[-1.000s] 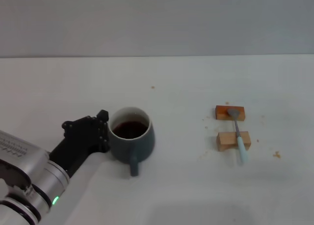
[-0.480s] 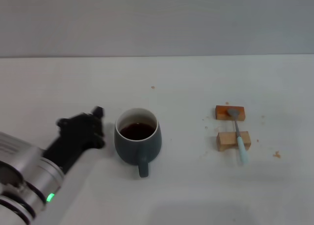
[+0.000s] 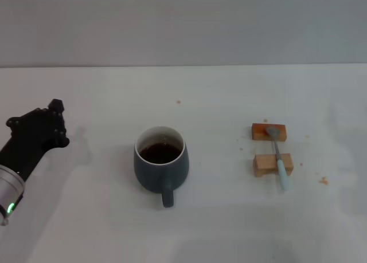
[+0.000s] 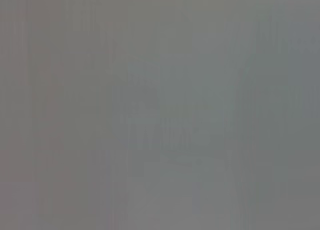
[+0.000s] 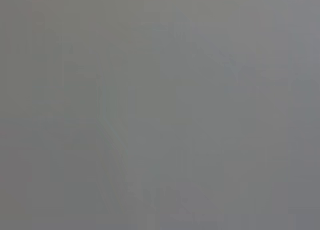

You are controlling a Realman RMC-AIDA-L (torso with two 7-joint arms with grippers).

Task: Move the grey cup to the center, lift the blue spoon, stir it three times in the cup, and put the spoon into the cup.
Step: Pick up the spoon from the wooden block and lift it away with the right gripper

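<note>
One step done: we judge the first of the four, as our grey cup [image 3: 161, 164] stands upright near the middle of the table [image 3: 229, 217], free of any grip
Cup contents: dark liquid inside, loop handle pointing toward us
Three steps left: lifting the blue spoon [image 3: 277, 152], stirring three times, and leaving the spoon in the cup
Spoon position: it lies untouched across two wooden blocks [image 3: 270, 148], well to the right of the cup, metal bowl on the far block, pale handle overhanging the near one
Left gripper [image 3: 40, 131]: well apart from the cup at the left edge of the table, holding nothing; we cannot tell whether its fingers are spread or pressed together
Right gripper: not visible to us in any view
Wrist views: both show us only a blank grey field
</note>
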